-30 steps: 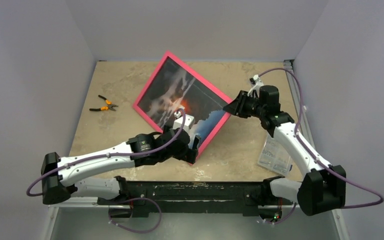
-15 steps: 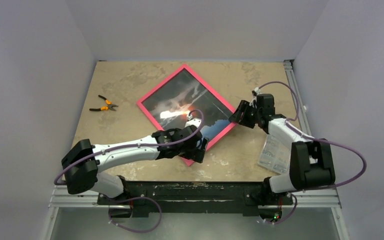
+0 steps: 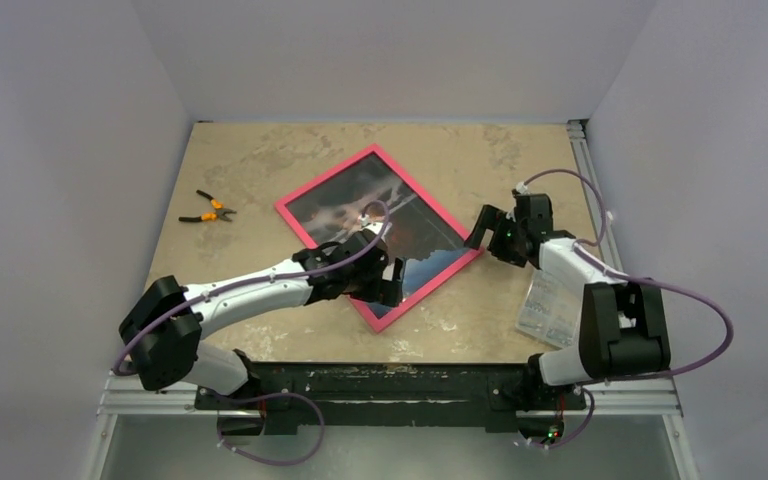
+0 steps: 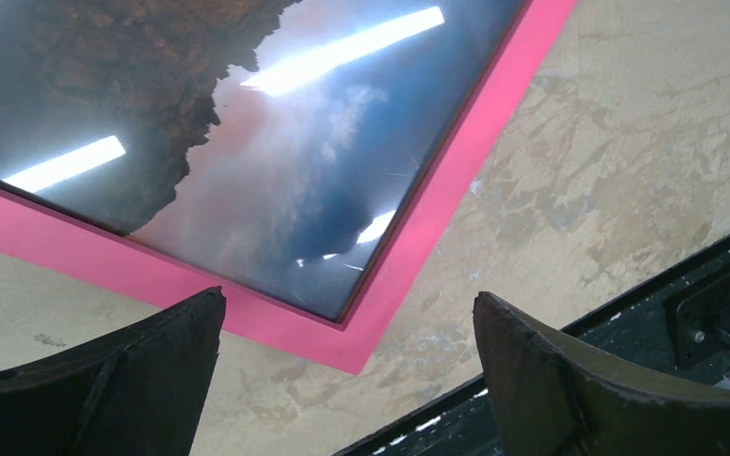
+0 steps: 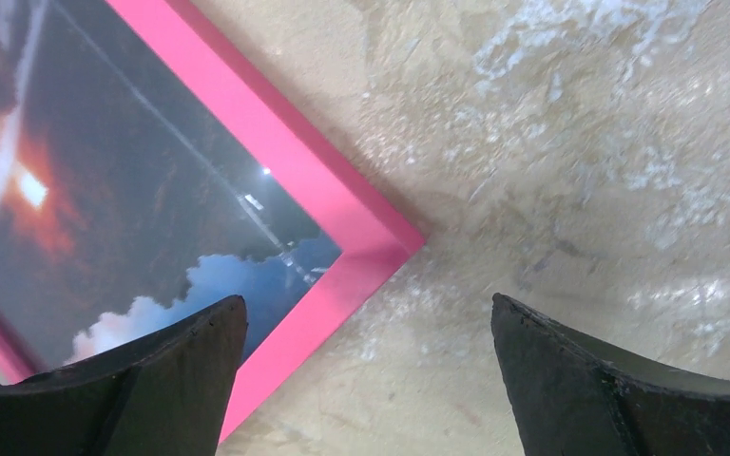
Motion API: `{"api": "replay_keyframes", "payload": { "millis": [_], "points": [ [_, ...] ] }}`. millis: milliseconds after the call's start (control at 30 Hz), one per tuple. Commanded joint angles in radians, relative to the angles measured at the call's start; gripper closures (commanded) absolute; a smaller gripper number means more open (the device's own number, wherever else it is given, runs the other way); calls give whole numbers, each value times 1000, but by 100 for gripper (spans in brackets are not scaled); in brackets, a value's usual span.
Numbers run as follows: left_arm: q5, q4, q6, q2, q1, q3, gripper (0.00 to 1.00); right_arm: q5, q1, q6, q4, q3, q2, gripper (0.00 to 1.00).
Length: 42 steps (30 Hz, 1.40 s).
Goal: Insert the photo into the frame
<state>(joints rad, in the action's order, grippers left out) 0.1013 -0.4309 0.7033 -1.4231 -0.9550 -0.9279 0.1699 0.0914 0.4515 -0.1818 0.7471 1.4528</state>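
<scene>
The frame [image 3: 422, 212] lies on the table [image 3: 250, 160], face up and turned diamond-wise, one corner toward the near edge and one toward the right arm. The photo [image 3: 345, 200] sits inside the pink border, picture side up. Strip-light reflections cross its surface, so it appears glazed, though that cannot be confirmed from these views. The left gripper [image 3: 392, 284] hangs over the frame's near corner with its jaws spread wide and nothing between them. In the left wrist view the frame [image 4: 456, 180] and photo [image 4: 247, 142] run down to that corner, which sits in the gap, clear of both fingers. The right gripper [image 3: 479, 232] is likewise parted and empty, just beside the right corner. Its wrist view shows the frame [image 5: 276, 161] and photo [image 5: 105, 190] to the left, with bare table under the rest of the gap. Only a narrow strip of table separates the near corner from the black rail [image 3: 400, 380]. Bare surface lies beyond the far and left edges. The pliers [image 3: 207, 209] lie well apart on the left, and a clear packet [image 3: 550, 305] lies near the right edge, apart from the frame.
</scene>
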Motion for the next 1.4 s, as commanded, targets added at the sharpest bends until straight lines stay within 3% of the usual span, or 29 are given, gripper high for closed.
{"api": "replay_keyframes", "payload": {
  "millis": [0, 167, 433, 700, 900, 1067, 1133, 1200, 1367],
  "points": [
    [-81, 59, -57, 2, 62, 26, 1, 78, 4, 104, -48, -29, -74, 2],
    [-58, 32, -79, -20, 81, 23, 1, 133, 72, 178, -59, -93, -86, 2],
    [-2, -40, -71, 108, 111, 57, 1, 8, 257, 269, -73, -82, -52, 4],
    [89, -163, -104, 276, 114, 26, 1, -157, 315, 247, -122, 12, 97, 33],
    [129, -226, -126, 325, 115, 4, 1, -235, 335, 188, -175, 116, 242, 41],
    [156, -255, -125, 353, 115, 14, 1, -308, 357, 125, -228, 178, 297, 62],
    [166, -259, -122, 369, 117, 24, 1, -343, 357, 101, -253, 198, 308, 81],
    [174, -262, -123, 382, 120, 37, 1, -357, 356, 82, -276, 222, 317, 90],
    [166, -253, -129, 408, 149, 67, 1, -443, 355, -29, -337, 306, 328, 100]
  ]
}}
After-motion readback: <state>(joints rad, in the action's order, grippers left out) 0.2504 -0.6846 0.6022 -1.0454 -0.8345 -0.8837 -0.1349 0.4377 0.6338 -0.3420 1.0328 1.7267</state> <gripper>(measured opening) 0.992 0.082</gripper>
